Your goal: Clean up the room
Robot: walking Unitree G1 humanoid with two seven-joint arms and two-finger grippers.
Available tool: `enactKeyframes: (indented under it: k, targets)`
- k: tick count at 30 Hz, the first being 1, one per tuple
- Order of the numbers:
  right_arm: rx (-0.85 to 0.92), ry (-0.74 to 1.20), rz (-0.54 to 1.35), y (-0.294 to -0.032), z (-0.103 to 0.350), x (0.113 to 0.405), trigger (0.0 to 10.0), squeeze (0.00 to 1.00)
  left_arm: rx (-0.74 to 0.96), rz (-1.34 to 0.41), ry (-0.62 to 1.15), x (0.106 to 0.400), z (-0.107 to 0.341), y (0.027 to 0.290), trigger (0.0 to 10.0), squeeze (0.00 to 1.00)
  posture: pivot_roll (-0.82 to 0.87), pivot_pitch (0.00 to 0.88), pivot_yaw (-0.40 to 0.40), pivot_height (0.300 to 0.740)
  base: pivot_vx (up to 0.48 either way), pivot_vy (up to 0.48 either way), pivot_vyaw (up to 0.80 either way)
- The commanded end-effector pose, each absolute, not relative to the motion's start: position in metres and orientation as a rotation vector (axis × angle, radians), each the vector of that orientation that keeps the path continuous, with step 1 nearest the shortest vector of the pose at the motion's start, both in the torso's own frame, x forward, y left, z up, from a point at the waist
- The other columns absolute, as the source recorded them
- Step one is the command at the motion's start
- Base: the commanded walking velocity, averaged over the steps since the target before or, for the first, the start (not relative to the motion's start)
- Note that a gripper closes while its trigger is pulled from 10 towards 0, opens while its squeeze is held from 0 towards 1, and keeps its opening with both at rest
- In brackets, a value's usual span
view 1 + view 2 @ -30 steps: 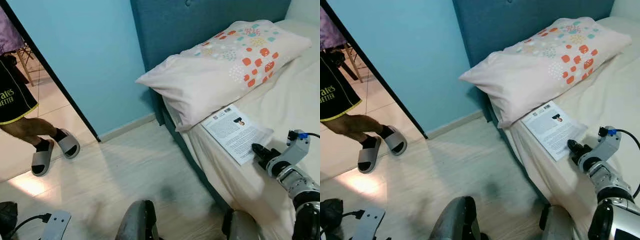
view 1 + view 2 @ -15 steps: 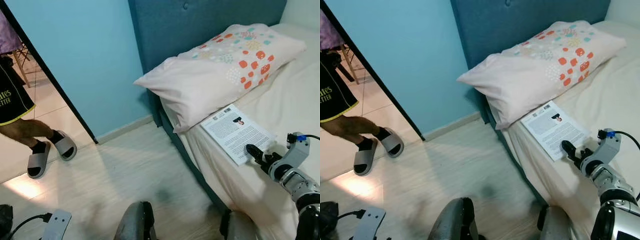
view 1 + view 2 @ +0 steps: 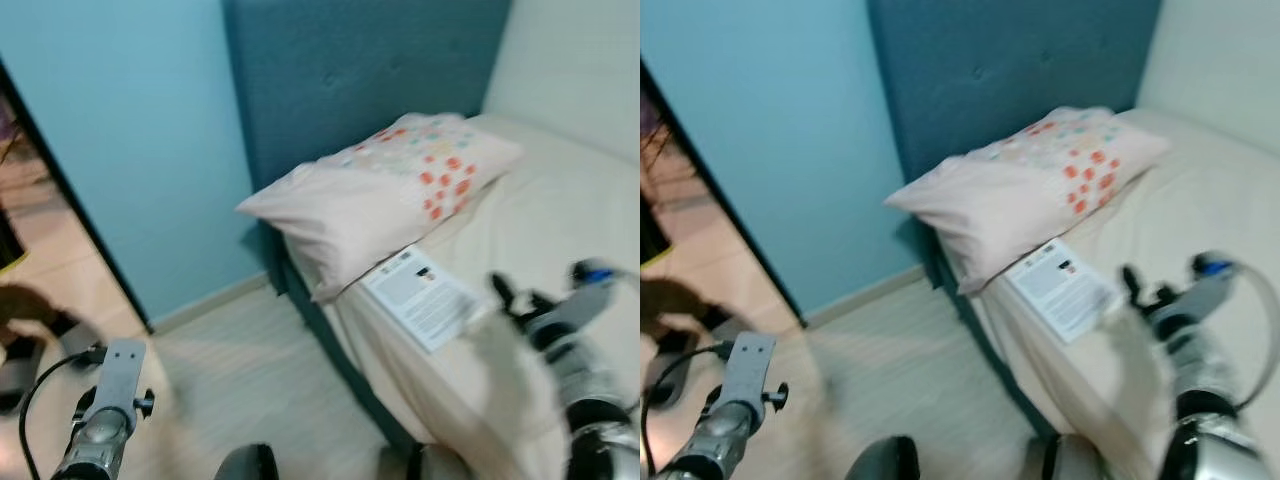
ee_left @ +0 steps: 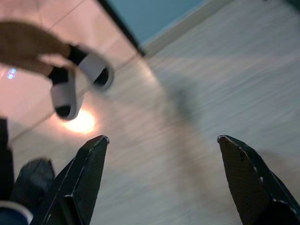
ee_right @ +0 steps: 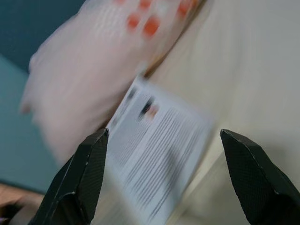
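The right gripper (image 3: pixel 522 303) is hovering with its fingers spread apart just beside the book. The book is lying flat at the bed (image 3: pixel 560 225) edge, its long axis running diagonally toward the pillow (image 3: pixel 375 193).

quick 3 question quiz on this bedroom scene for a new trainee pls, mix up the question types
1. True or false: the book lies on the bed, near the pillow.
2. Which hand is nearest the book? A) left hand B) right hand
3. Fill in: the right hand's fingers are ____.

Key
1. True: it lies near the bed's edge, just below the pillow.
2. B: it points at the book; the left hand hangs over the floor.
3. Open, nothing between them.
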State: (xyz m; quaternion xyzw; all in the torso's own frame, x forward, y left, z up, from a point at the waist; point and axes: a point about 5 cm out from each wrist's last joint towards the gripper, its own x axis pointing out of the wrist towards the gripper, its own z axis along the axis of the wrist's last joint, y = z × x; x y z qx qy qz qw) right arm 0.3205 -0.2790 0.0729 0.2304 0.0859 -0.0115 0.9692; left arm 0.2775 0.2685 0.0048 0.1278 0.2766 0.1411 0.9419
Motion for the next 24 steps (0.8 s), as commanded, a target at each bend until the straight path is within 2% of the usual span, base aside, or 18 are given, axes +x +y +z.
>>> enactKeyframes:
  k: [1, 2, 3, 5, 6, 9, 12, 14, 15, 16, 18, 20, 22, 24]
  targets:
    - [0.475, 0.172, -0.016, -0.267, 0.068, 0.322, 10.0, 0.0, 0.233, 0.267, 0.653, 0.264, -0.012, 0.261, 10.0, 0.0, 0.07, 0.0, 0.054, 0.604, 0.0, 0.0, 0.0]
    - [0.492, 0.204, -0.001, -0.252, 0.057, 0.32, 10.0, 0.0, 0.222, 0.246, 0.664, 0.265, -0.016, 0.252, 10.0, 0.0, 0.06, 0.0, 0.053, 0.609, 0.0, 0.0, 0.0]
    - [0.492, 0.204, -0.001, -0.252, 0.057, 0.32, 10.0, 0.0, 0.222, 0.246, 0.664, 0.265, -0.016, 0.252, 10.0, 0.0, 0.06, 0.0, 0.053, 0.609, 0.0, 0.0, 0.0]
    - [0.49, 0.275, 0.021, -0.231, 0.038, 0.313, 10.0, 0.0, 0.183, 0.228, 0.682, 0.264, -0.021, 0.239, 10.0, 0.0, 0.04, 0.0, 0.05, 0.618, 0.0, 0.0, 0.0]
    - [0.49, 0.275, 0.021, -0.231, 0.038, 0.313, 10.0, 0.0, 0.183, 0.228, 0.682, 0.264, -0.021, 0.239, 10.0, 0.0, 0.04, 0.0, 0.05, 0.618, 0.0, 0.0, 0.0]
    - [0.425, 0.434, 0.04, -0.209, 0.004, 0.291, 10.0, 0.0, 0.145, 0.206, 0.718, 0.259, -0.03, 0.222, 10.0, 0.0, 0.04, 0.0, 0.043, 0.632, 0.0, 0.0, 0.0]
    - [0.385, 0.53, 0.031, -0.204, -0.014, 0.275, 10.0, 0.0, 0.129, 0.206, 0.748, 0.254, -0.035, 0.218, 10.0, 0.0, 0.03, 0.0, 0.042, 0.642, 0.0, 0.0, 0.0]
    - [0.337, 0.675, 0.003, -0.203, -0.04, 0.247, 10.0, 0.0, 0.116, 0.203, 0.804, 0.243, -0.045, 0.216, 10.0, 0.0, 0.03, 0.0, 0.042, 0.656, 0.0, 0.0, 0.0]
    - [0.337, 0.675, 0.003, -0.203, -0.04, 0.247, 10.0, 0.0, 0.116, 0.203, 0.804, 0.243, -0.045, 0.216, 10.0, 0.0, 0.03, 0.0, 0.042, 0.656, 0.0, 0.0, 0.0]
    - [0.334, 0.744, -0.026, -0.203, -0.051, 0.231, 10.0, 0.0, 0.127, 0.199, 0.842, 0.234, -0.051, 0.218, 10.0, 0.0, 0.03, 0.0, 0.04, 0.666, 0.0, 0.0, 0.0]
    - [0.332, 0.766, -0.034, -0.203, -0.055, 0.226, 10.0, 0.0, 0.13, 0.201, 0.853, 0.231, -0.053, 0.219, 10.0, 0.0, 0.03, 0.0, 0.04, 0.671, 0.0, 0.0, 0.0]
    - [0.324, 0.851, -0.076, -0.205, -0.068, 0.206, 10.0, 0.0, 0.14, 0.22, 0.906, 0.216, -0.061, 0.225, 10.0, 0.0, 0.02, 0.0, 0.036, 0.68, 0.0, 0.0, 0.0]
    - [0.324, 0.851, -0.076, -0.205, -0.068, 0.206, 10.0, 0.0, 0.14, 0.22, 0.906, 0.216, -0.061, 0.225, 10.0, 0.0, 0.02, 0.0, 0.036, 0.68, 0.0, 0.0, 0.0]
    - [0.305, 0.925, -0.107, -0.205, -0.079, 0.188, 10.0, 0.0, 0.14, 0.239, 0.951, 0.203, -0.067, 0.23, 10.0, 0.0, 0.03, 0.0, 0.025, 0.69, 0.0, 0.0, 0.0]
